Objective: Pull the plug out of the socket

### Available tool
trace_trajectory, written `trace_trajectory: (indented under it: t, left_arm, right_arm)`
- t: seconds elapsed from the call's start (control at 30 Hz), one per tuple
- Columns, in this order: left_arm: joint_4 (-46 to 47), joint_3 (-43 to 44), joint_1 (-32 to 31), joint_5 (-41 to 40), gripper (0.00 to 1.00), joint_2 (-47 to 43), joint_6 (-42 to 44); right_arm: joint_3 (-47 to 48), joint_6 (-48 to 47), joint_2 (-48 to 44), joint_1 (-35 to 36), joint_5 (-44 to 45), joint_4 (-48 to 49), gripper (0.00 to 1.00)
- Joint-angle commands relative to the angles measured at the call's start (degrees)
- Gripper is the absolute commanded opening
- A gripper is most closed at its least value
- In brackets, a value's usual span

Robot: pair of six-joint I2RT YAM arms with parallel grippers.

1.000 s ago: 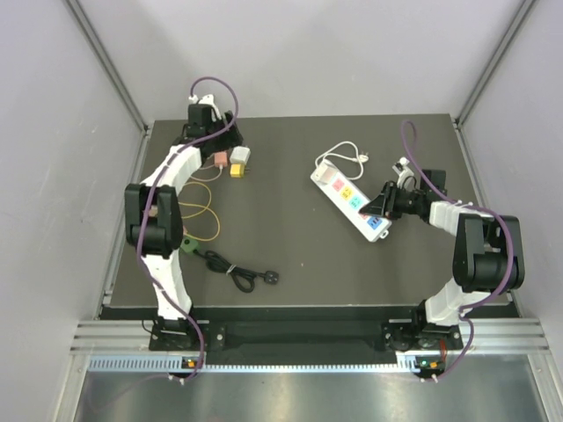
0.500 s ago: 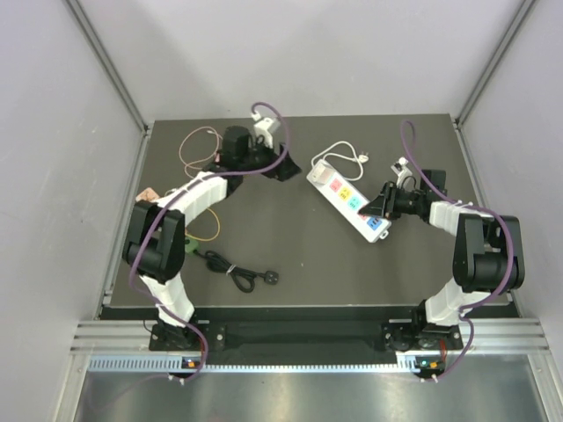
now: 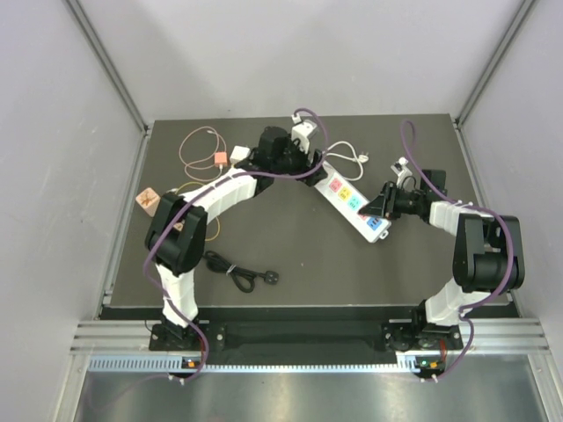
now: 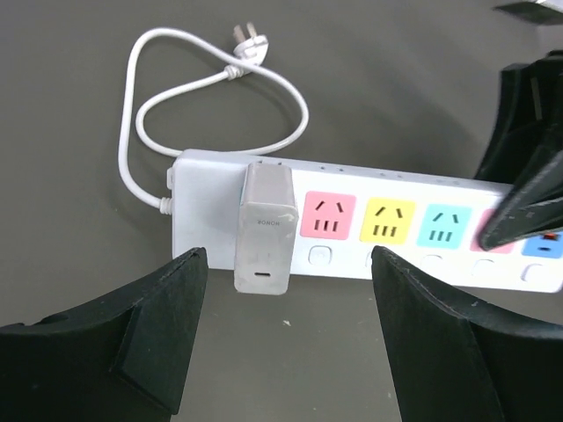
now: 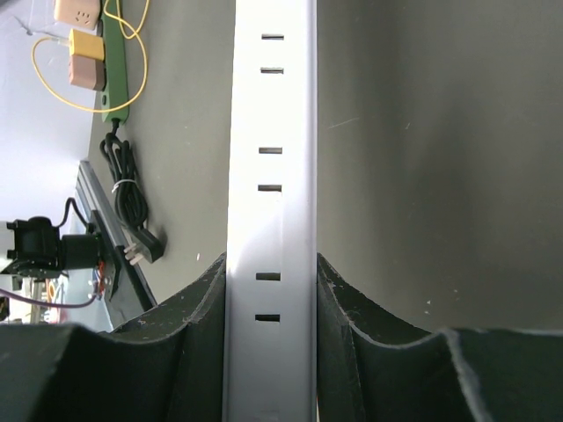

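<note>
Hovering over the power strip [image 4: 352, 230], my left gripper [image 4: 286, 264] is spread wide with nothing in it; neither of its black fingers [image 4: 167, 338] touches anything. The plug [image 4: 266, 230], a white block charger, sits straight ahead of that gripper, centred in the gap between the fingers and seated in the first socket at the cord end of the strip. Towards my right-hand finger the other sockets run in a row with nothing plugged in: pink, yellow, teal, another pink and then blue, each with a small white button on the near side. Beyond the strip, on my left-hand finger's side, the strip's own white cord [image 4: 141, 105] lies in a loop on the dark table [image 4: 422, 79], its pronged end resting free.

The charger's face carries small grey lettering that seems to read HONOR, with a port opening below it. I can read no other writing.

My right gripper [image 5: 271, 294] is clamped on the far end of the strip, one finger pressed against the socket face and the other against the underside, the white body running straight out ahead between them. From above, my two grippers [image 3: 303, 163] [image 3: 380, 207] sit at opposite ends of the strip [image 3: 352, 200]. Off to the left of my right gripper lie a black cord [image 5: 127, 207] and a green strip [image 5: 114, 66] carrying a yellow block and a pink block.
</note>
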Motion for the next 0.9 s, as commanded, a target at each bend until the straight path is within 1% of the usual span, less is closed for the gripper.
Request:
trace_trajectory:
  t: [0.0, 0.13, 0.27, 0.3, 0.43, 0.47, 0.77, 0.87]
  left_arm:
    - [-2.3, 4.1, -2.0, -6.4, 0.80, 2.1, 3.2]
    - [-3.2, 6.9, -3.2, -10.2, 0.80, 4.1, 4.0]
    - [-3.4, 9.7, -3.7, -10.3, 0.78, 6.5, 4.0]
    - [-3.4, 10.3, -3.8, -10.2, 0.77, 7.1, 4.1]
    - [-7.5, 13.4, -4.0, -10.1, 0.70, 10.0, 5.6]
    - [-9.1, 14.4, -4.2, -10.2, 0.69, 10.9, 6.5]
    - [-12.3, 15.1, -5.0, -13.7, 0.66, 12.6, 10.7]
    - [-12.4, 15.3, -5.0, -13.7, 0.52, 12.4, 10.6]
  right_arm:
    - [1.5, -0.8, -2.2, -0.7, -6.8, 5.9, 0.00]
    - [1.6, -0.6, -2.2, -0.6, -7.0, 6.1, 0.00]
    - [1.7, -0.4, -2.2, -0.5, -7.2, 6.1, 0.00]
    - [1.6, -0.5, -2.2, -0.6, -7.3, 6.2, 0.00]
    - [1.7, -0.3, -2.3, -0.6, -7.5, 6.2, 0.00]
    - [1.6, -0.2, -2.3, -0.6, -7.6, 6.4, 0.00]
    - [1.6, -0.1, -2.3, -0.6, -7.8, 6.7, 0.00]
    - [1.6, 0.0, -2.2, -0.6, -7.8, 6.8, 0.00]
